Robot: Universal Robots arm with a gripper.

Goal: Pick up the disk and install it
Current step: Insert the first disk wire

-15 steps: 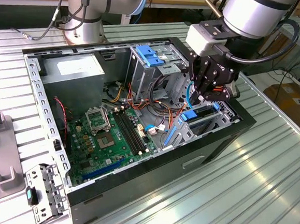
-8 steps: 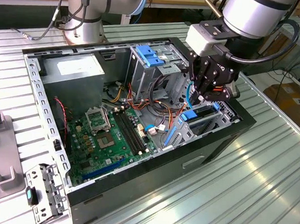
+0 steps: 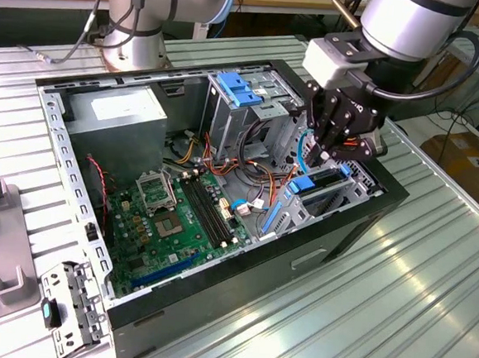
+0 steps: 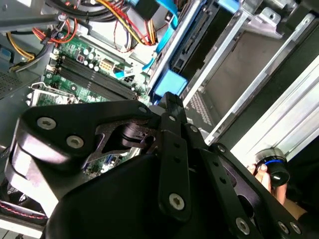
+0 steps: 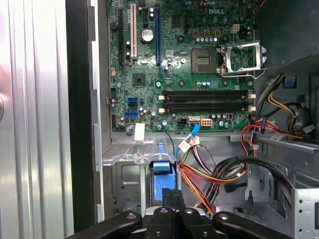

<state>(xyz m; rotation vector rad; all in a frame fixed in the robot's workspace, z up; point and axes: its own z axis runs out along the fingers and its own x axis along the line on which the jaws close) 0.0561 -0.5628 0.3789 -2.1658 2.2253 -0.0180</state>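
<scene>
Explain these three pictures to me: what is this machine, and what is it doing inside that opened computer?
It is one robot arm with a black hand. The exterior view looks from off the arm at an opened computer case lying on a ribbed metal table. Both wrist views come from cameras riding on the arm, looking into the case. The hand hangs over the disk, a drive in a blue frame sitting in a metal bay beside the green circuit board. The hand is shut and does not grip it.
</scene>
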